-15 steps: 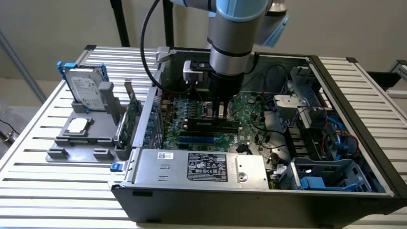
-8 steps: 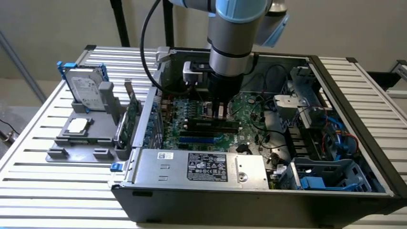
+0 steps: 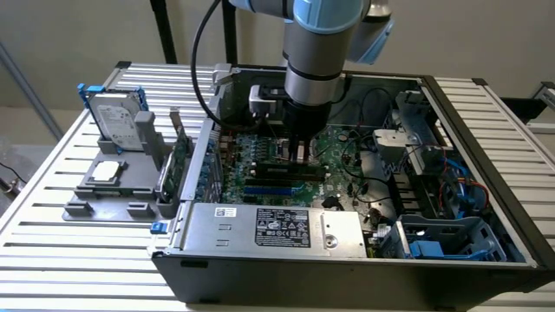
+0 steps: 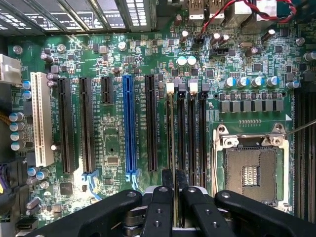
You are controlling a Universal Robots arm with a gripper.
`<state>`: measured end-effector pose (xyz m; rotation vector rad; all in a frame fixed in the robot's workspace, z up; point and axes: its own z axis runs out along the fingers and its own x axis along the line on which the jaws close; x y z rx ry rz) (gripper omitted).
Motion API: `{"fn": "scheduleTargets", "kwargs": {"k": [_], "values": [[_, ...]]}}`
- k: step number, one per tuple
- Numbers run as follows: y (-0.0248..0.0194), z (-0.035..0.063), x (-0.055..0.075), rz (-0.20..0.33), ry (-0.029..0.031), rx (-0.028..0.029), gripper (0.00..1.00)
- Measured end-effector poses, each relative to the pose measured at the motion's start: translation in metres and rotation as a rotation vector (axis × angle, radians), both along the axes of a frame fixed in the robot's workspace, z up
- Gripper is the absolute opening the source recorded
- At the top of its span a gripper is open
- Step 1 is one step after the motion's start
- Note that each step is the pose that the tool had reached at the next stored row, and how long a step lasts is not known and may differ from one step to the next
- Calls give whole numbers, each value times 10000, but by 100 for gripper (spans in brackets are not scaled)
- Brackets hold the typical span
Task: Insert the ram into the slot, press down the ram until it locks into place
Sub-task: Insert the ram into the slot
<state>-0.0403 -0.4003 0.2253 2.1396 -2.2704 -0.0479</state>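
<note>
In the wrist view the ram [image 4: 172, 133] shows edge-on as a thin green-gold line. It stands upright along the outermost of several parallel black memory slots, the slot [image 4: 170, 90] with the white end clip, on the side nearest the blue strip. My gripper [image 4: 175, 180] is shut on the ram's near end, one black finger on each face. I cannot tell how deep the ram sits in the slot. In the exterior view my gripper [image 3: 299, 155] reaches straight down into the open computer case, just above the row of slots [image 3: 282, 171].
Beside the memory slots lie the blue connector strip [image 4: 129, 123], black expansion slots and a white one [image 4: 40, 118]; the square metal CPU socket [image 4: 252, 173] is on the other side. The power supply [image 3: 269, 227], cables [image 3: 364, 182] and case walls hem in the board. A hard drive [image 3: 117, 127] stands outside.
</note>
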Motion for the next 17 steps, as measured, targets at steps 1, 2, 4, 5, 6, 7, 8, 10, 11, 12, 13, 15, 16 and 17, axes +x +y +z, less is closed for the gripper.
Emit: {"fn": "scheduleTargets", "kwargs": {"k": [1, 2, 4, 5, 6, 7, 8, 10, 11, 12, 13, 15, 16, 17], "values": [[0, -3, -1, 0, 0, -2, 14], [1, -6, -2, 0, -1, -2, 14], [3, -9, -3, 1, -2, -4, 14], [5, -11, -3, 1, -2, -2, 14], [7, -14, -3, 1, -4, -1, 14], [9, -16, -4, 1, -6, -2, 14], [10, -20, -4, 1, -9, -2, 14], [13, -28, -6, 1, -17, -1, 14], [15, -32, -6, 1, -22, -1, 14], [15, -37, -7, 1, -26, -2, 14], [16, -41, -8, 1, -30, -2, 14], [17, -50, -8, 2, -38, 0, 16], [17, -50, -9, 2, -38, -3, 16], [17, -50, -9, 2, -38, -3, 22]]}}
